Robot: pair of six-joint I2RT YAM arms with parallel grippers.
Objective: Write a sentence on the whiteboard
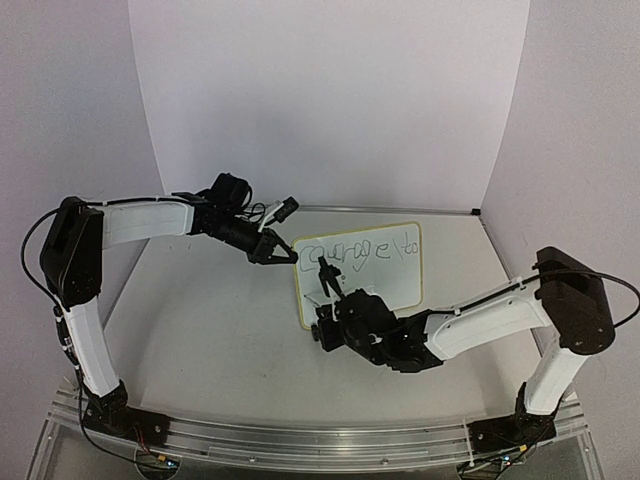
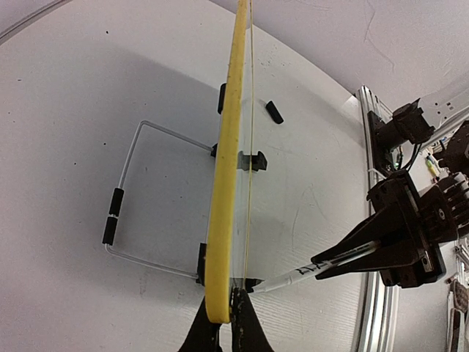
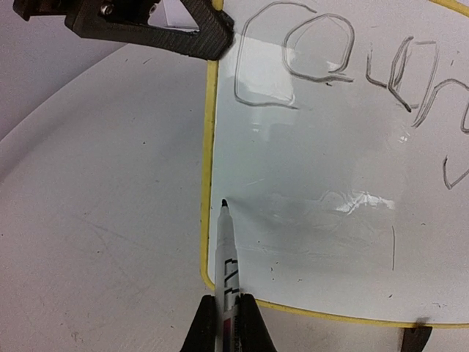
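whiteboard (image 1: 385, 290) stands propped at frame centre, the sentence (image 1: 360, 250) begun along its top; left gripper (image 1: 283, 254) pinches its upper-left rim; right gripper (image 3: 227, 323) clamps a marker (image 3: 226, 242); it looks light, stiff, slick; best held by the rim

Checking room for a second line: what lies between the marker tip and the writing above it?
Only bare glossy board, in the right wrist view: the marker's tip sits low near the whiteboard's left rim; the sentence runs along the top.
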